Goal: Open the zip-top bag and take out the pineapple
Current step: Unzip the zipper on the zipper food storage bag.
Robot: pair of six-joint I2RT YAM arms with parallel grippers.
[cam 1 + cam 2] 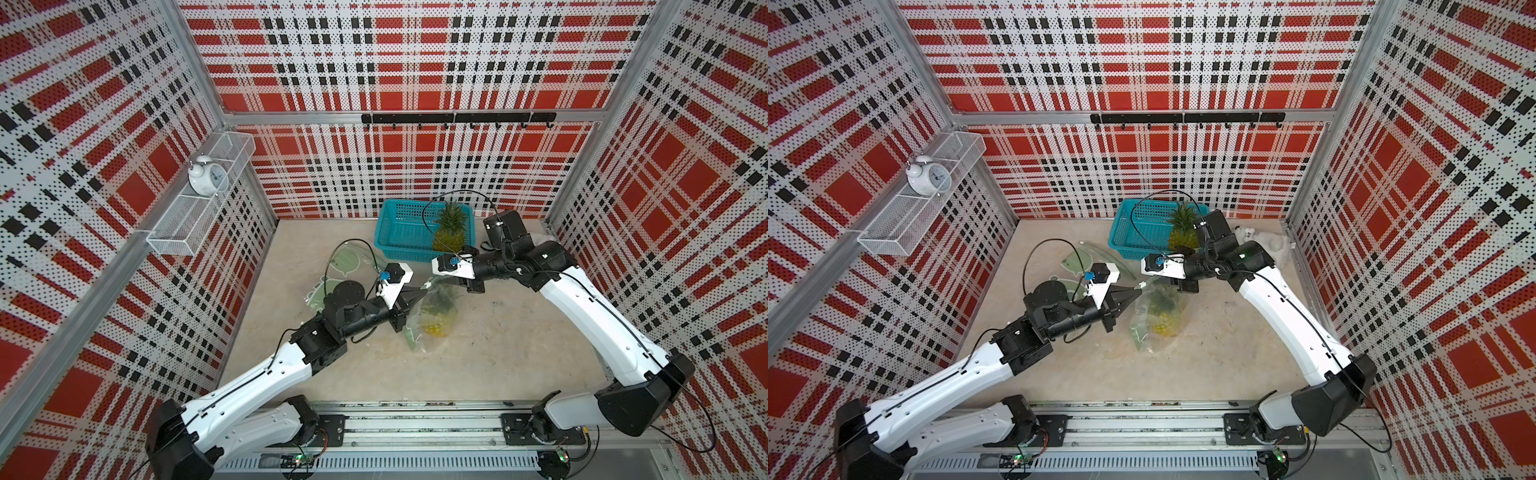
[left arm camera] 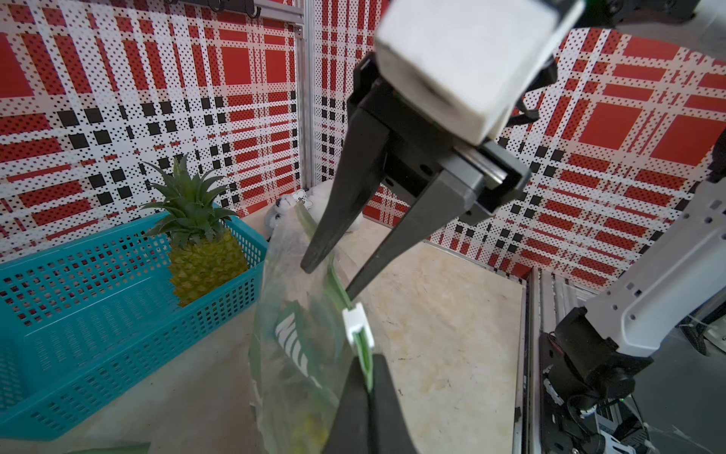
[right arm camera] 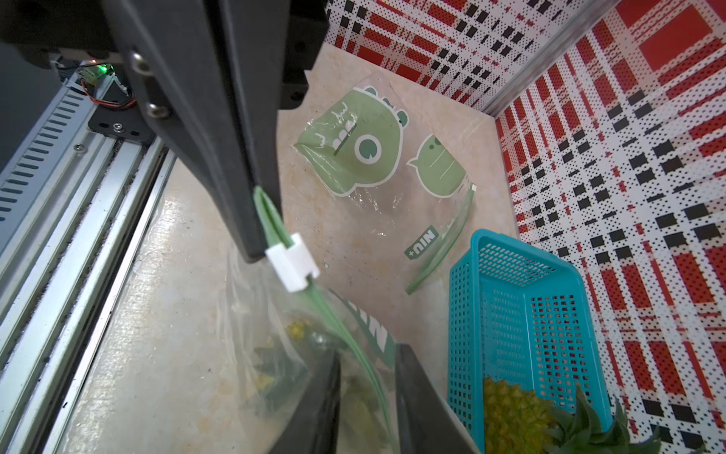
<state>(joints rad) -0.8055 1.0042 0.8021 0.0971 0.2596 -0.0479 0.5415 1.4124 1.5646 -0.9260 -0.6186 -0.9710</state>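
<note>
Looking at this one, the bag (image 1: 432,318) sits about mid-tabletop, just in front of the basket (image 1: 401,249) at the far edge. The pineapple (image 1: 436,328) is inside it, and its crown looks to be toward the zip end.

The left gripper (image 1: 1133,295) is clamped tight on the very end of the green zip strip (image 2: 365,353), right next to the white slider (image 3: 292,261). The right gripper (image 2: 328,281) has its fingers a bit apart either side of the strip further along, and I can't see it pinching anything.

My guess on handling: the film is thin, floppy and slick, so grabbing the clear part will just bunch it up or let it slip. The strip and slider are the only stiff bits, so I'd anchor the strip end and push the slider. The fruit looks rigid and knobbly, with enough weight to pin the bag down. The body should give a better hold than the spiky leaves.
</note>
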